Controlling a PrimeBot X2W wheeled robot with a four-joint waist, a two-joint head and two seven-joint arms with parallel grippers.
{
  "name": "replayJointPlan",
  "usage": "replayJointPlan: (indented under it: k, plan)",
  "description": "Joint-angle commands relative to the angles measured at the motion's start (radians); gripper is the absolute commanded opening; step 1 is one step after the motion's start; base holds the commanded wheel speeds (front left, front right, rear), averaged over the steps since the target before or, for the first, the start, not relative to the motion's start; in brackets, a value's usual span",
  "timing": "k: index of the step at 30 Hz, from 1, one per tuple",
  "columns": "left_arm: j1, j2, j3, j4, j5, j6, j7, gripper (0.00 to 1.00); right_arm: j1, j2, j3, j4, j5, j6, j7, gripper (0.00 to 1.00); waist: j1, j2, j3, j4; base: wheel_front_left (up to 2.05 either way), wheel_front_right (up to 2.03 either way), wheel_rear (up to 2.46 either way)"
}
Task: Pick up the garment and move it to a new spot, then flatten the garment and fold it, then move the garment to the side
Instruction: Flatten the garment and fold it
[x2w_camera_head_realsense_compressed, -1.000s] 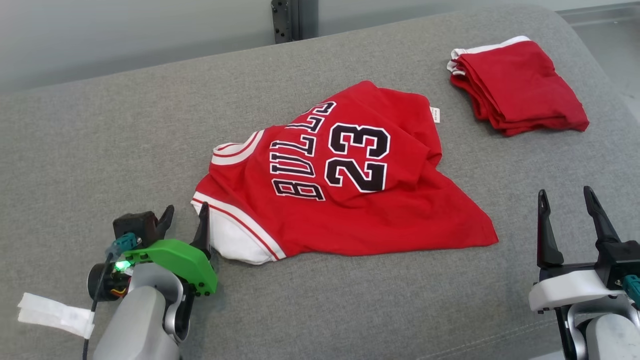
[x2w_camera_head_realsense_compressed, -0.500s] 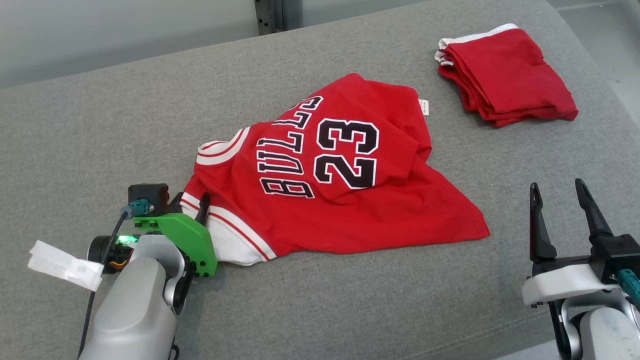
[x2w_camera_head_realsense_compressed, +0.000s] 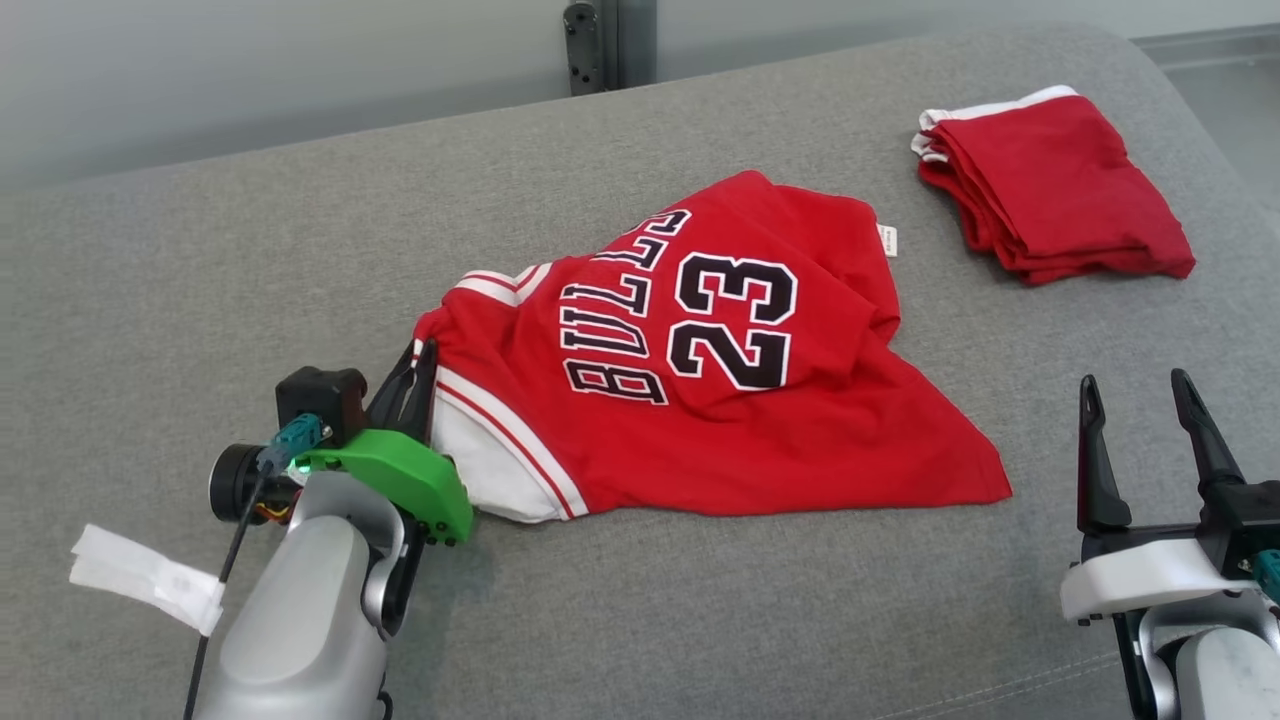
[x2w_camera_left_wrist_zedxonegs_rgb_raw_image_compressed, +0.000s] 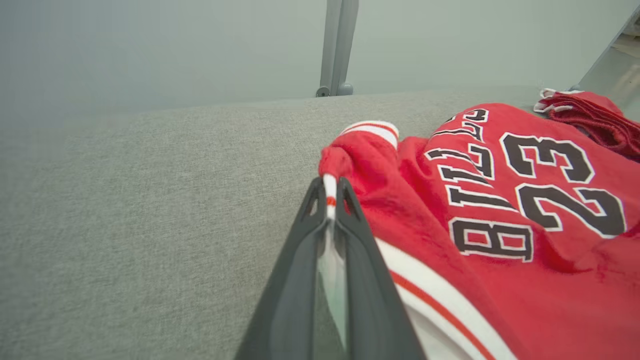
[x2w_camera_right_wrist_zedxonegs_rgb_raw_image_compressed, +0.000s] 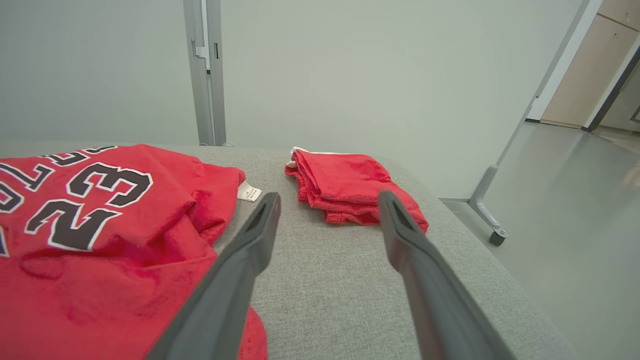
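Observation:
The garment (x2w_camera_head_realsense_compressed: 720, 380) is a red jersey with white trim and black "BULLS 23" lettering, lying crumpled in the middle of the grey padded surface (x2w_camera_head_realsense_compressed: 200, 280). My left gripper (x2w_camera_head_realsense_compressed: 418, 352) is shut on the garment's white-and-red edge at its left end; in the left wrist view the trim of the garment (x2w_camera_left_wrist_zedxonegs_rgb_raw_image_compressed: 500, 210) is pinched between the closed fingers of my left gripper (x2w_camera_left_wrist_zedxonegs_rgb_raw_image_compressed: 329, 187) and bunches up just past the tips. My right gripper (x2w_camera_head_realsense_compressed: 1135, 390) stands open at the lower right, apart from the garment's right corner. In the right wrist view my right gripper (x2w_camera_right_wrist_zedxonegs_rgb_raw_image_compressed: 327, 200) spreads wide beside the garment (x2w_camera_right_wrist_zedxonegs_rgb_raw_image_compressed: 100, 225).
A folded red piece of clothing (x2w_camera_head_realsense_compressed: 1050, 180) with white trim lies at the back right, seen again as the folded red clothing (x2w_camera_right_wrist_zedxonegs_rgb_raw_image_compressed: 350, 187) ahead of my right gripper. A white paper tag (x2w_camera_head_realsense_compressed: 145, 578) hangs by my left arm. The surface's right edge (x2w_camera_right_wrist_zedxonegs_rgb_raw_image_compressed: 475, 260) drops to the floor.
My left gripper has closed on the garment's left edge and the cloth there has bunched up. The head camera has shifted. The right gripper stays open.

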Motion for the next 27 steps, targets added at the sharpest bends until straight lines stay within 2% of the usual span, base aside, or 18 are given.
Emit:
replayJointPlan:
  k: [1, 5, 9, 13, 16, 21, 27]
  plan:
    - [0.029, 0.002, -0.003, -0.034, 0.002, 0.007, -0.012, 0.0, 0.017, -0.001, -0.006, -0.004, -0.004, -0.002, -0.003, 1.0, 0.0, -0.0001, -0.031, 0.037, 0.0, 0.0, 0.0]
    - [0.1, 0.007, -0.01, -0.162, 0.011, 0.033, -0.021, 0.0, 0.033, -0.001, -0.007, -0.006, -0.009, -0.002, -0.003, 1.0, 0.0, -0.0001, -0.058, 0.075, 0.0, 0.0, 0.0]
    - [0.167, 0.02, -0.026, -0.316, 0.033, 0.082, 0.02, 0.0, 0.039, -0.001, -0.001, -0.007, -0.011, -0.002, -0.003, 1.0, 0.0, -0.0001, -0.074, 0.103, 0.0, 0.0, 0.0]
    - [0.208, 0.02, -0.06, -0.476, 0.055, 0.112, 0.09, 0.0, 0.034, -0.001, 0.014, -0.003, -0.011, -0.002, -0.003, 1.0, 0.0, -0.0001, -0.077, 0.102, 0.0, 0.0, 0.0]
    - [0.223, 0.013, -0.086, -0.559, 0.058, 0.117, 0.139, 0.0, 0.021, -0.001, 0.029, 0.001, -0.006, -0.002, -0.003, 1.0, 0.0, -0.0001, -0.07, 0.082, 0.0, 0.0, 0.0]
    - [0.202, 0.006, -0.089, -0.553, 0.025, 0.116, 0.191, 0.0, 0.004, -0.001, 0.05, 0.011, -0.002, -0.002, -0.003, 1.0, 0.0, -0.0001, -0.042, 0.021, 0.0, 0.0, 0.0]
    - [0.126, 0.037, -0.036, -0.393, 0.009, 0.124, 0.179, 0.0, -0.027, -0.001, 0.073, 0.014, 0.01, -0.002, -0.003, 1.0, 0.0, -0.0001, 0.018, -0.067, 0.0, 0.0, 0.0]
